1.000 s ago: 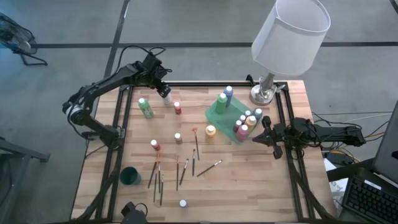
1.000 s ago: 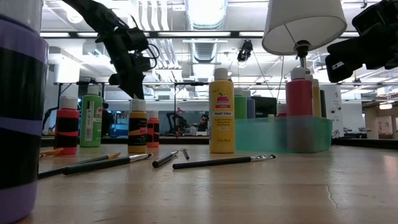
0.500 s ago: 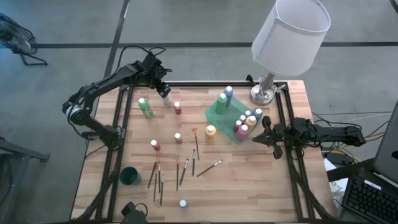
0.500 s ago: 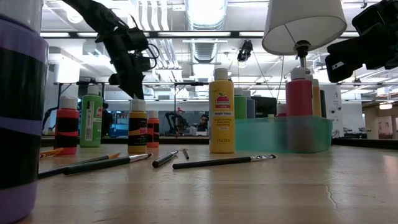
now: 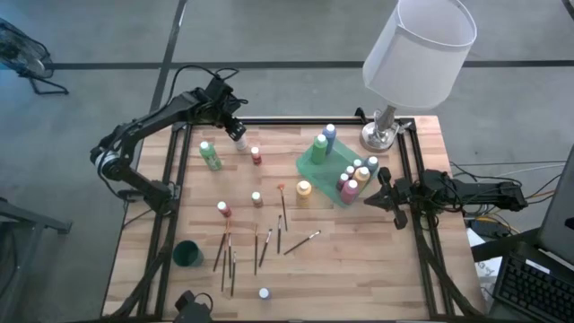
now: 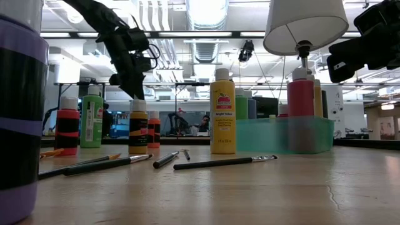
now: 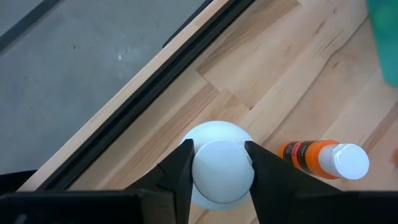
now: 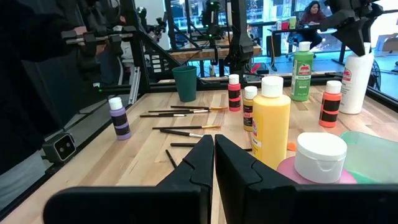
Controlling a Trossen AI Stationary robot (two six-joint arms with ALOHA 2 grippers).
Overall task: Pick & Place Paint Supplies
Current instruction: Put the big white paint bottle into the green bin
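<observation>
Pinching the cap of a white bottle (image 5: pixel 240 142) between its two fingers, the left gripper (image 7: pixel 217 169) sits at the far left corner of the worktop (image 5: pixel 359 260), the bottle standing upright there. An orange bottle (image 7: pixel 323 158) stands just beside it, and a green bottle (image 5: pixel 209 154) is a little nearer the left edge. The right gripper (image 8: pixel 213 152) hovers at the right edge with its fingers pressed together, holding nothing. Beside it the green tray (image 5: pixel 309 163) holds several bottles. Loose brushes (image 5: pixel 226 256) and a few more bottles lie scattered across the middle, with a dark green cup (image 5: pixel 187 254) near the front left.
</observation>
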